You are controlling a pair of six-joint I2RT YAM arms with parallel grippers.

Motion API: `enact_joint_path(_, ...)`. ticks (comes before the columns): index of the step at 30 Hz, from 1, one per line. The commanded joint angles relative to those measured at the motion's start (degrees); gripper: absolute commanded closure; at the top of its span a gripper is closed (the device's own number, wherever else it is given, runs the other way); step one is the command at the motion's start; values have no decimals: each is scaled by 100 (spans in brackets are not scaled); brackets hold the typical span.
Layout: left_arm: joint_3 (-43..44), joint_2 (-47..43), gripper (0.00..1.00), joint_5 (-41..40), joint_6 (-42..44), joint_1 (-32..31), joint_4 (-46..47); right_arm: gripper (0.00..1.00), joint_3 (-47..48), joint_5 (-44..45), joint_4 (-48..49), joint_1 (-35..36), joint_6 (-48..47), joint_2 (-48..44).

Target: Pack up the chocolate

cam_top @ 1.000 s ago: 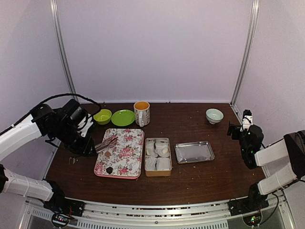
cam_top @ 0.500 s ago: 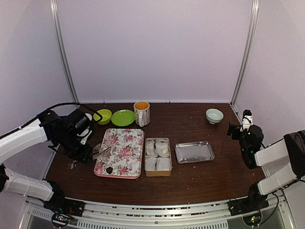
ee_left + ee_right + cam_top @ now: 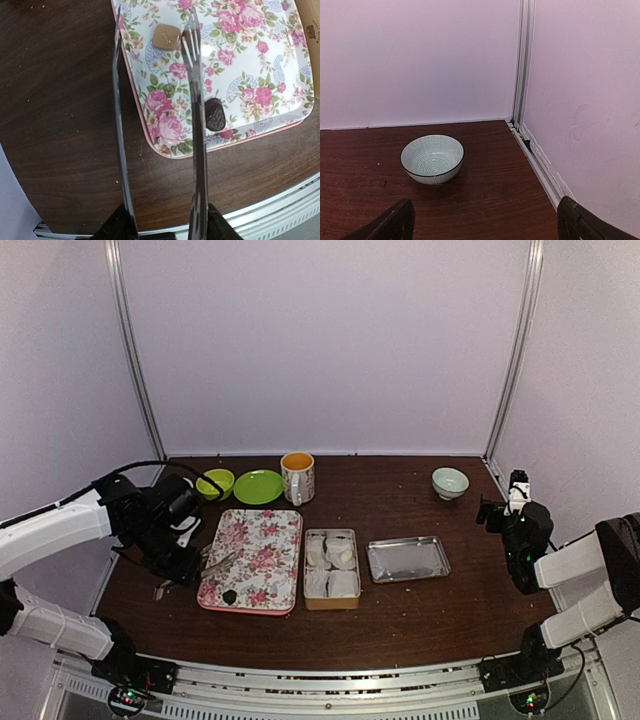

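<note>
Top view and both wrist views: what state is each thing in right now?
left gripper: clamped on the tongs.
tongs: spread, the tan square piece between the tips.
dark chocolate: loose on the floral tray, not packed.
tan square piece: loose on the tray.
tin: open, holding white wrapped cakes.
mug: upright.
pale bowl: upright, empty.
right gripper: open, empty.

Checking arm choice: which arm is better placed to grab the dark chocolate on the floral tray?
Left: the left end effector holds tongs, one blade just beside the dark chocolate on the floral tray. The right end effector is far off, facing a bowl.
</note>
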Motion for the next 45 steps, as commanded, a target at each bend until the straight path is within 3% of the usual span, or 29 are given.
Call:
enact_joint_path(1, 39, 136, 54, 90, 143, -20, 221, 0, 96, 80, 119, -27, 29, 7)
enact_joint_path(11, 535, -103, 53, -474, 33, -20, -331, 0, 102, 81, 120, -27, 33, 13)
enact_joint_path(18, 769, -222, 52, -337, 38, -20, -478, 0, 101, 80, 119, -27, 34, 7)
enact_joint_path(30, 291, -96, 56, 200, 55, -20, 22, 0, 105, 81, 119, -27, 34, 9)
enact_joint_path(40, 127, 117, 56, 14, 67, -20, 80, 0, 102, 80, 119, -27, 39, 7)
enact_joint_path(45, 89, 175, 62, 71, 86, -20, 131, 0, 105, 81, 118, -22, 34, 7)
